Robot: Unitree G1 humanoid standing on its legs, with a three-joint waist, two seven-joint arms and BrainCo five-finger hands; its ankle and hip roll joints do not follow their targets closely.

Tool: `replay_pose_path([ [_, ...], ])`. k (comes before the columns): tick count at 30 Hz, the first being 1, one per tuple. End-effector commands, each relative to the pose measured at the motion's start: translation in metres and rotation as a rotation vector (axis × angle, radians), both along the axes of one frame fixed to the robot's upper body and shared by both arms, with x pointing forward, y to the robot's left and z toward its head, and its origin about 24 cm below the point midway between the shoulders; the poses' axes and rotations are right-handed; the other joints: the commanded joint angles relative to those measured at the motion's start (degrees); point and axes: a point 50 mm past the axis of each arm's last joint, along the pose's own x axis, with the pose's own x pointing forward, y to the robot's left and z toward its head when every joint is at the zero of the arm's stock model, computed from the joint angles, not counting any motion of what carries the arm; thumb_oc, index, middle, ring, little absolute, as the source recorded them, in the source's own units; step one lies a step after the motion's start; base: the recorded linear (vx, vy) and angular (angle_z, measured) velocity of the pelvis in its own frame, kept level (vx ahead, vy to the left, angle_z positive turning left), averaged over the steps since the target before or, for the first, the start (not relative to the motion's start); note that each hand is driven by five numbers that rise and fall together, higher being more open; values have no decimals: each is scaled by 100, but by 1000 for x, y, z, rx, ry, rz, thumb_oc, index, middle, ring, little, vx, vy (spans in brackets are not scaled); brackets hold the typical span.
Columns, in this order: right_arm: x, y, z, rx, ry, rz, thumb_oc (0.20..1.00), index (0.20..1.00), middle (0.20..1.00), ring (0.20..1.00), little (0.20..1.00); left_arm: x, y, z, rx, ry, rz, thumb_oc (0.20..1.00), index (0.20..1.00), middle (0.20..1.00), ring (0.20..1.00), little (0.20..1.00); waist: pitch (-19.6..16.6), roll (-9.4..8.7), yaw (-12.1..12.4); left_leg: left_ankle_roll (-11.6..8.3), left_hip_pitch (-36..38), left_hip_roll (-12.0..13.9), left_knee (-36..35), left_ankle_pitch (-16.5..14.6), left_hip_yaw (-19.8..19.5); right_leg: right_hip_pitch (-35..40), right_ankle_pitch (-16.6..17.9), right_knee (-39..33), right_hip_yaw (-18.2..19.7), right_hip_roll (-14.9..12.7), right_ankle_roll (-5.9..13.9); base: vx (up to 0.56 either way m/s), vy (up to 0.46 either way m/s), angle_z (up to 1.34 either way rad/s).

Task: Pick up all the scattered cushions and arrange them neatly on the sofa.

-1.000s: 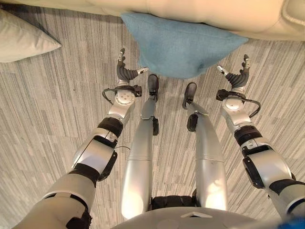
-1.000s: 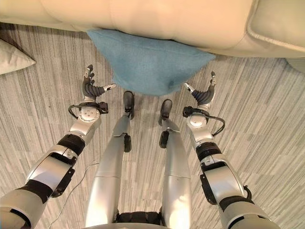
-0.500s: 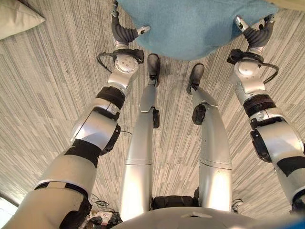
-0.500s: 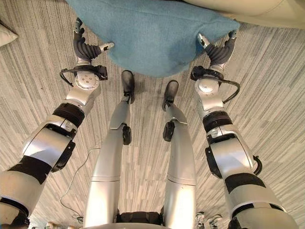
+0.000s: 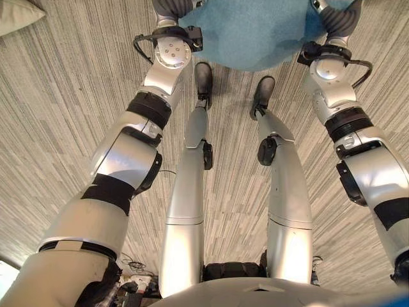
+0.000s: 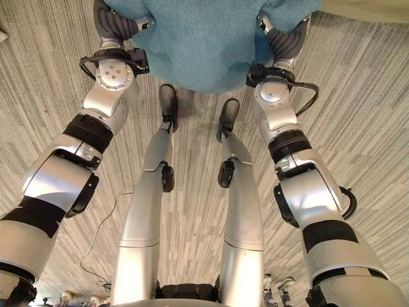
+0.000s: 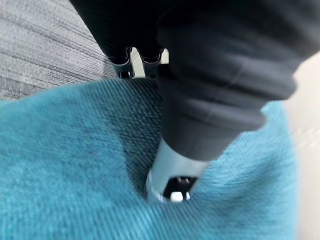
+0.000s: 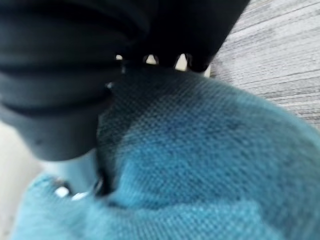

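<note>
A blue cushion (image 6: 204, 38) leans at the foot of the sofa, straight ahead of me. My left hand (image 6: 112, 22) is at its left side and my right hand (image 6: 284, 38) at its right side. In the left wrist view the thumb (image 7: 172, 170) digs into the blue cloth (image 7: 75, 175) while the fingers (image 7: 122, 62) reach over the cushion's edge. The right wrist view shows the same: its thumb (image 8: 75, 175) presses a dent into the cushion (image 8: 200, 165) and the fingertips (image 8: 150, 60) lie past the rim. Both hands pinch the cushion.
A cream cushion (image 5: 16, 14) lies on the striped grey carpet (image 5: 64, 128) at the far left. The cream sofa's edge (image 6: 370, 7) shows at the far right, just behind the blue cushion.
The whole picture has shifted as the head tipped down. Both hands have closed in on the blue cushion's sides, going from open beside it to thumbs pressed into the cloth.
</note>
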Motion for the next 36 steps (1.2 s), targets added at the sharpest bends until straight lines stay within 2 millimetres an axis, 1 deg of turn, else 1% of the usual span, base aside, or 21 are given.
replay_pose_path([
  [1, -17, 64, 1, -197, -143, 225, 200, 200, 200, 200, 200, -14, -18, 0, -41, -150, -119, 200, 200, 200, 200, 200, -1072, 28, -24, -58, -263, -96, 675, -1222, -562, 269, 426, -910, 287, -139, 941, 2, -10, -4],
  [3, -22, 60, 1, -205, -173, 224, 200, 200, 200, 200, 200, -19, -16, -7, -56, -163, -136, 200, 200, 200, 200, 200, -1121, 32, -14, -77, -41, -87, 548, -1203, -546, 459, 422, -970, 259, -124, 948, 0, 0, 0],
  [5, -27, 53, -11, -215, -173, 224, 200, 200, 200, 200, 200, -28, -12, -21, -66, -181, -147, 200, 200, 200, 200, 200, -1142, 32, 16, -98, 294, -109, 446, -1201, -536, 734, 408, -995, 229, -119, 936, -42, -15, 0],
  [6, -32, 48, -27, -217, -157, 232, 200, 200, 200, 200, 200, -38, -13, -34, -71, -190, -169, 200, 200, 200, 200, 200, -1094, 42, 41, -104, 595, -126, 318, -1008, -484, 1019, 561, -1081, 164, -163, 887, -93, -40, 2],
  [10, -46, 41, -57, -229, -128, 256, 200, 200, 200, 200, 200, -55, -17, -65, -9, -168, -208, 200, 200, 200, 200, 200, -987, 62, 79, -175, 1526, -127, 6, -964, -499, 1914, 579, -1331, 19, -207, 880, -46, -56, 10],
  [11, -56, 40, -71, -238, -119, 284, 200, 200, 200, 200, 200, -65, -19, -79, 25, -164, -235, 200, 200, 200, 200, 200, -1004, 57, 101, -216, 1958, -125, -136, -953, -503, 2319, 584, -1461, -67, -206, 875, -39, -93, 10],
  [14, -72, 40, -97, -238, -80, 328, 200, 200, 200, 200, 200, -80, -22, -103, 44, -130, -281, 200, 200, 200, 200, 200, -1040, 71, 149, -283, 2759, -99, -509, -883, -525, 3157, 592, -1824, -237, -204, 874, 23, -103, 4],
  [15, -83, 40, -113, -233, -49, 362, 200, 200, 200, 200, 200, -91, -22, -120, 39, -95, -301, 200, 200, 200, 200, 200, -1136, 63, 169, -316, 3236, -73, -708, -841, -534, 3686, 580, -2049, -320, -197, 868, 97, -109, 9],
  [18, -99, 41, -134, -231, -3, 397, 200, 200, 200, 200, 200, -105, -21, -144, 11, -34, -326, 200, 200, 200, 200, 200, -1279, 49, 196, -332, 4001, -15, -1045, -790, -573, 4547, 573, -2421, -470, -158, 874, 144, -93, 13],
  [19, -109, 40, -144, -231, 19, 403, 200, 200, 200, 200, 200, -114, -18, -157, 9, 2, -327, 200, 200, 200, 200, 200, -1412, 46, 209, -328, 4496, 19, -1248, -777, -590, 5093, 578, -2665, -524, -132, 889, 156, -49, 7],
  [20, -110, 40, -145, -230, 20, 403, 200, 200, 200, 200, 200, -115, -18, -158, 9, 3, -327, 200, 200, 200, 200, 200, -1398, 49, 209, -329, 4526, 21, -1262, -773, -592, 5124, 582, -2680, -528, -130, 889, 216, -36, 7],
  [21, -117, 39, -153, -232, 42, 416, 200, 200, 200, 200, 200, -122, -15, -170, 2, 45, -326, 200, 200, 200, 200, 200, -1556, 38, 209, -308, 4915, 41, -1425, -759, -599, 5555, 597, -2844, -572, -109, 901, 155, -9, 12],
  [23, -128, 39, -160, -250, 59, 438, 200, 200, 200, 200, 200, -133, -10, -177, 29, 59, -326, 200, 200, 200, 200, 200, -1801, 27, 237, -251, 5453, 63, -1585, -825, -573, 6111, 548, -3030, -554, -53, 926, 215, 10, 8],
  [24, -128, 39, -161, -249, 61, 439, 200, 200, 200, 200, 200, -133, -10, -177, 29, 61, -326, 200, 200, 200, 200, 200, -1789, 27, 237, -250, 5489, 64, -1601, -823, -573, 6148, 552, -3047, -556, -51, 928, 285, 69, -4],
  [25, -138, 40, -164, -279, 68, 467, 200, 200, 200, 200, 200, -144, -7, -183, 43, 76, -332, 200, 200, 200, 200, 200, -2056, 50, 244, -187, 5924, 59, -1659, -934, -526, 6564, 462, -3103, -516, -32, 936, 222, 79, -5],
  [30, -145, 47, -164, -261, 69, 529, 200, 200, 200, 200, 200, -152, -10, -185, 48, 90, -363, 200, 200, 200, 200, 200, -2327, 58, 279, -97, 6569, 6, -1636, -1230, -488, 7146, 294, -3077, -453, -69, 987, 164, 107, -7],
  [31, -147, 49, -166, -253, 75, 543, 200, 200, 200, 200, 200, -154, -10, -188, 56, 105, -367, 200, 200, 200, 200, 200, -2373, 60, 306, -51, 6762, -33, -1567, -1351, -467, 7290, 247, -2979, -439, -111, 1012, 175, 153, -10],
  [33, -148, 50, -165, -253, 76, 547, 200, 200, 200, 200, 200, -157, -8, -191, 62, 119, -363, 200, 200, 200, 200, 200, -2426, 66, 323, 17, 6978, -64, -1546, -1451, -462, 7375, 233, -2746, -383, -157, 1069, 149, 154, -17],
  [34, -149, 51, -164, -249, 74, 552, 200, 200, 200, 200, 200, -159, -6, -189, 65, 115, -359, 200, 200, 200, 200, 200, -2414, 83, 329, 92, 7118, -87, -1530, -1493, -470, 7322, 216, -2339, -304, -177, 1112, 105, 185, -17],
  [35, -150, 54, -163, -249, 69, 563, 200, 200, 200, 200, 200, -160, -2, -191, 71, 123, -343, 200, 200, 200, 200, 200, -2341, 117, 337, 172, 7251, -79, -1530, -1539, -491, 7144, 183, -1743, -152, -90, 1151, 67, 150, -13],
  [36, -150, 54, -164, -246, 69, 563, 200, 200, 200, 200, 200, -160, -2, -191, 71, 125, -343, 200, 200, 200, 200, 200, -2318, 125, 340, 181, 7281, -79, -1539, -1542, -483, 7074, 199, -1655, -136, -67, 1164, 44, 76, -11],
])
